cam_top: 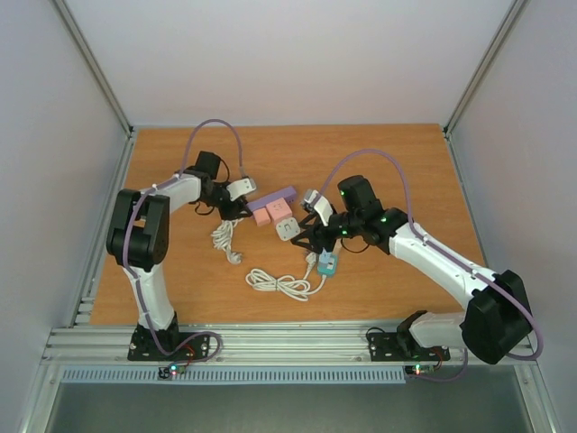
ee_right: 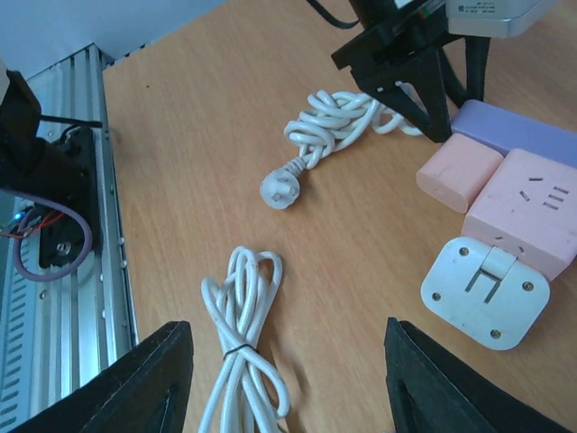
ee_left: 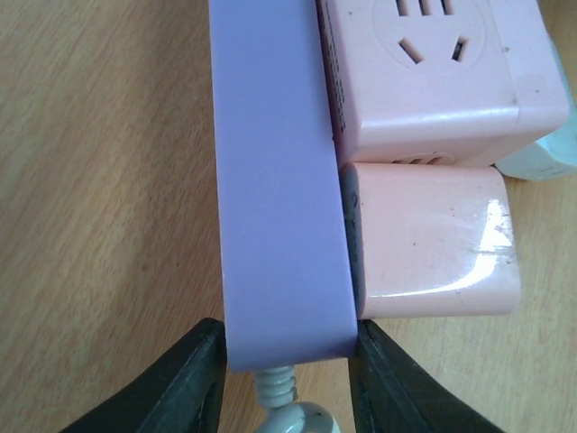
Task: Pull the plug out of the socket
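A purple socket strip (ee_left: pixel 275 180) lies flat on the wooden table. Two pink plugs sit against its long side: a small rounded one (ee_left: pixel 433 239) near my fingers and a larger cube (ee_left: pixel 433 63) with socket holes on top. My left gripper (ee_left: pixel 288 379) is closing on the strip's cord end, one black finger on each side. In the top view the strip (cam_top: pixel 275 196) sits mid-table. My right gripper (ee_right: pixel 288 379) hovers open above the table, with a tied white cable bundle (ee_right: pixel 239 343) below it and the pink plugs (ee_right: pixel 458 171) ahead to its right.
A white adapter (ee_right: pixel 485 290) lies on its face beside the pink cube (ee_right: pixel 532 212). The strip's own white cord (ee_right: pixel 338 122) is coiled near the left arm, its plug head (ee_right: pixel 281 185) loose. A teal block (cam_top: pixel 326 263) sits under the right arm. A metal rail (ee_right: pixel 72 271) edges the table.
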`<state>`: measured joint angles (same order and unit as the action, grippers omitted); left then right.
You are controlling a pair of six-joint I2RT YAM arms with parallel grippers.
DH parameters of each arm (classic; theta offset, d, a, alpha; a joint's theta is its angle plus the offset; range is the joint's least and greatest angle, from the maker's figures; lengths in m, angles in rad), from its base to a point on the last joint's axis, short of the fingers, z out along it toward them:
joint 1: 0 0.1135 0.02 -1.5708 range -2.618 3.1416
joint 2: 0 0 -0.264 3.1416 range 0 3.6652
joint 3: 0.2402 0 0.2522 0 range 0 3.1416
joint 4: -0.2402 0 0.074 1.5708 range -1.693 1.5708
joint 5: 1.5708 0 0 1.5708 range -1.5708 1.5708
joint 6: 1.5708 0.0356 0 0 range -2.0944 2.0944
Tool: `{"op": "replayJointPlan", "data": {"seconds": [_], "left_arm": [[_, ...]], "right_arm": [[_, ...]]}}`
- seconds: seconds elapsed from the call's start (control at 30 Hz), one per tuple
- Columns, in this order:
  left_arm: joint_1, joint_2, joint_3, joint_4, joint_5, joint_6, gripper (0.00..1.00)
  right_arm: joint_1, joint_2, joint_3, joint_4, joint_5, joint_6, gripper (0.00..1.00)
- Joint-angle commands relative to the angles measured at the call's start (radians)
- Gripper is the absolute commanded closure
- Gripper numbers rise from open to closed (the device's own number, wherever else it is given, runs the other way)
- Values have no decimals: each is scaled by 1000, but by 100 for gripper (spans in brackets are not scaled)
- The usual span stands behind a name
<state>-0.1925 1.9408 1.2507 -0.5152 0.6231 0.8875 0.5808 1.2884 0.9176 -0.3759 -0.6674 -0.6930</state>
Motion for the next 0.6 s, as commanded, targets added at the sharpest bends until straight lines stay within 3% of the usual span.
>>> {"op": "replayJointPlan", "data": {"seconds": [0.0,0.13,0.3,0.57], "left_arm": [[-4,36,51,-6,57,33,63],[5,45,71,-46,89,50,72],[53,77,135,-214,169,111,78],[123,134,176,-557,235,363,83]], "right_arm": [[-29,29,62,-23,-37,-4,40],[-52,51,96,-35,-52,-18,39],[-65,85,128,-52,-47,-67,39],[-70,213,240,-72,-27,-166,39]]}}
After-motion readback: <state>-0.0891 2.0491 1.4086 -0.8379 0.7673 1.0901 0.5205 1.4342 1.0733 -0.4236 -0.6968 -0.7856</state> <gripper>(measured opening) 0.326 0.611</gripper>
